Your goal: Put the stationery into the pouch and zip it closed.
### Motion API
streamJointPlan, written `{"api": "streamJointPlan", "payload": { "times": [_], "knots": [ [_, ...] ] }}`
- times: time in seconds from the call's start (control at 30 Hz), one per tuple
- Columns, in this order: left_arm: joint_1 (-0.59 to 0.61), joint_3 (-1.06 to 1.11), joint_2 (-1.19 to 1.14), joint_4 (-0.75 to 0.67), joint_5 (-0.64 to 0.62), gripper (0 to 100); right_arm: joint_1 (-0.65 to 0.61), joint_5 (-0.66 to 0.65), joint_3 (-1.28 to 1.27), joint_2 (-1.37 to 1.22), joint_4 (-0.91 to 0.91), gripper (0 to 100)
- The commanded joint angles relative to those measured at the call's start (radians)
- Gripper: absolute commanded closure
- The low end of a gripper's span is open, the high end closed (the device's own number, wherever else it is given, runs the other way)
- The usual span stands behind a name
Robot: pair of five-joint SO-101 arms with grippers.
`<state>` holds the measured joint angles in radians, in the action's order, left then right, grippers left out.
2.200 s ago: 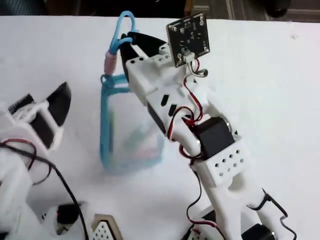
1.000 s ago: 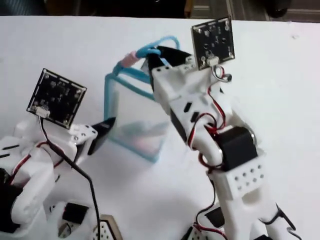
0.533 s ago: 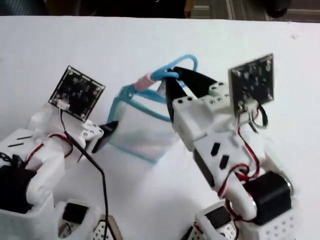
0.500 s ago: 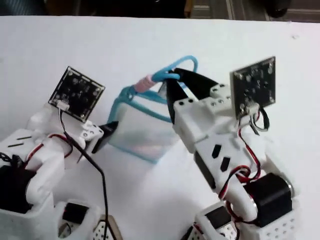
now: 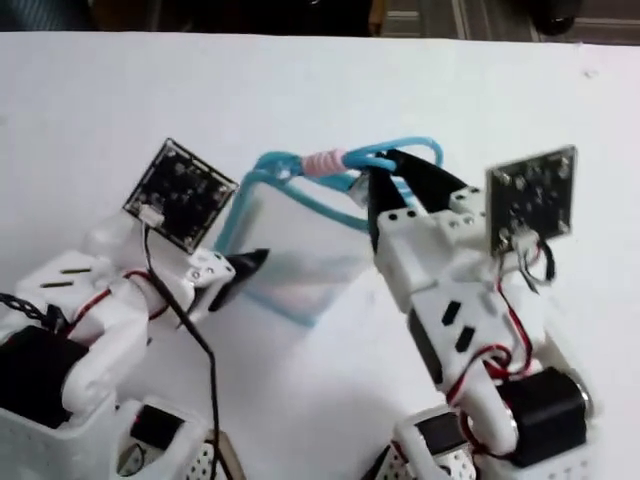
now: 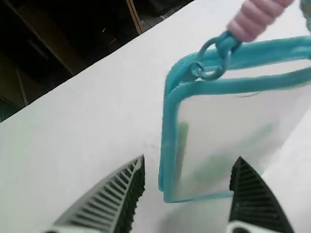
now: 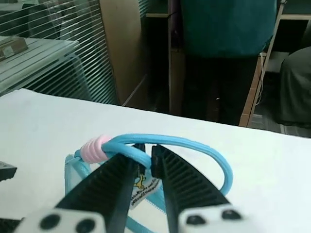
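The clear pouch (image 5: pixel 300 250) with blue trim stands on the white table, with faint green and pink stationery (image 5: pixel 298 293) inside. A blue cord loop (image 5: pixel 410 150) with a pink bead (image 5: pixel 322 162) hangs from its zipper. My right gripper (image 5: pixel 385 178) is shut on that cord just past the bead; in the right wrist view the gripper (image 7: pixel 145 162) pinches the cord (image 7: pixel 194 144) beside the bead (image 7: pixel 95 147). My left gripper (image 5: pixel 240 275) is open at the pouch's near left corner. In the left wrist view the gripper (image 6: pixel 187 194) straddles the pouch (image 6: pixel 228 131) corner below the zipper ring (image 6: pixel 211 60).
White table (image 5: pixel 120 110) all around, with open room at the back and far right. Arm bases and cables crowd the front edge. Beyond the table's far edge is a dark room with furniture.
My right gripper has carried the cord to the right, dragging and turning the pouch. My left arm has swung right and closed in on the pouch's corner.
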<state>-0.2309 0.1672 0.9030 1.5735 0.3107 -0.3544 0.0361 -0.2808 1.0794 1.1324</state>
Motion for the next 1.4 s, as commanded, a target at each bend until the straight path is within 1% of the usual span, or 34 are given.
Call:
{"api": "streamJointPlan", "payload": {
  "times": [0.0, 0.13, 0.33, 0.37, 0.43, 0.5, 0.57, 0.73, 0.87, 0.93, 1.03, 1.1, 1.13, 1.23, 1.3, 1.37],
  "knots": [
    [0.025, -0.005, 0.005, -0.032, -0.006, 71, 0.015, -0.014, 0.006, 0.044, 0.019, 98.2],
    [0.050, -0.005, 0.002, -0.055, -0.005, 71, 0.012, -0.012, 0.006, 0.096, 0.068, 98.2],
    [0.031, -0.005, 0.007, -0.048, -0.003, 71, 0.016, -0.005, 0.005, 0.154, 0.128, 98.2],
    [0.018, -0.006, 0.007, -0.032, 0.014, 71, 0.016, -0.005, 0.005, 0.163, 0.140, 98.2],
    [-0.030, -0.032, 0.007, 0.057, 0.075, 71, 0.016, -0.005, 0.005, 0.182, 0.163, 98.2],
    [-0.091, -0.072, 0.005, 0.121, 0.086, 71, 0.016, -0.005, -0.009, 0.199, 0.170, 98.2],
    [-0.114, -0.107, 0.007, 0.129, 0.087, 71, 0.016, -0.005, -0.040, 0.229, 0.171, 98.2],
    [-0.119, -0.120, 0.007, 0.130, 0.107, 71, 0.018, -0.005, -0.138, 0.326, 0.173, 98.2],
    [-0.114, -0.124, 0.007, 0.153, 0.249, 71, 0.093, -0.011, -0.181, 0.386, 0.226, 98.2],
    [-0.114, -0.124, 0.007, 0.164, 0.269, 71, 0.119, -0.009, -0.198, 0.410, 0.245, 98.2],
    [-0.124, -0.121, 0.007, 0.164, 0.270, 71, 0.124, -0.005, -0.213, 0.426, 0.251, 98.2],
    [-0.136, -0.114, 0.001, 0.163, 0.259, 71, 0.124, -0.005, -0.222, 0.427, 0.249, 98.2],
    [-0.162, -0.103, -0.001, 0.160, 0.241, 71, 0.124, -0.005, -0.224, 0.426, 0.249, 98.2],
    [-0.275, -0.052, 0.001, 0.160, 0.117, 71, 0.124, -0.005, -0.222, 0.421, 0.246, 98.2],
    [-0.361, 0.018, 0.001, 0.101, 0.005, 71, 0.124, -0.005, -0.226, 0.421, 0.232, 98.2],
    [-0.390, 0.086, 0.007, 0.014, -0.055, 71, 0.124, -0.005, -0.226, 0.421, 0.226, 98.2]
  ]
}}
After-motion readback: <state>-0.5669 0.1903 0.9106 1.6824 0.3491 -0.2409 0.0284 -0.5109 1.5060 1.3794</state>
